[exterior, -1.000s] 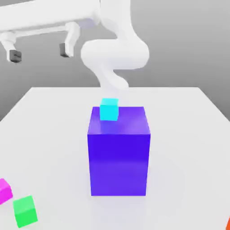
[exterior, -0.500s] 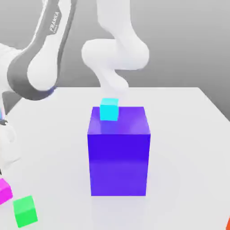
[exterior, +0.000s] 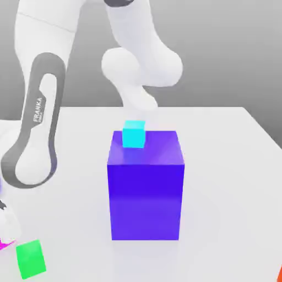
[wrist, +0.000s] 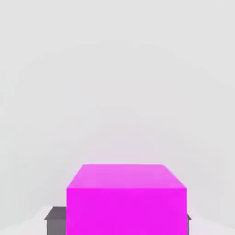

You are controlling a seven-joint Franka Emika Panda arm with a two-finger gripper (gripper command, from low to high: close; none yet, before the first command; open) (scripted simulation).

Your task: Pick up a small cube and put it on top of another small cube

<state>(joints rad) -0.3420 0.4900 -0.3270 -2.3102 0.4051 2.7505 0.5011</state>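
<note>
magenta-pink small cube point(wrist: 126, 199), green cube point(exterior: 30, 258), cyan cube point(exterior: 134, 134), blue-violet block point(exterior: 146, 190), white table point(exterior: 231, 182).

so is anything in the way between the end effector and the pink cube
Nothing visible is. In the hand view the pink cube sits right in front of the camera, with a grey fingertip beside it on bare table.

The arm point(exterior: 140, 60) is glossy white, built of thick rounded segments that swell into bulbous joints. One long link point(exterior: 38, 124) at the exterior view's left carries a dark grey band that loops around its edge like a racetrack outline, and the word FRANKA runs lengthwise in small white letters on it. A dark grey ring point(exterior: 118, 3) marks a joint at the top. In the hand view, a flat grey finger pad point(wrist: 56, 221) has a squared edge.
</note>
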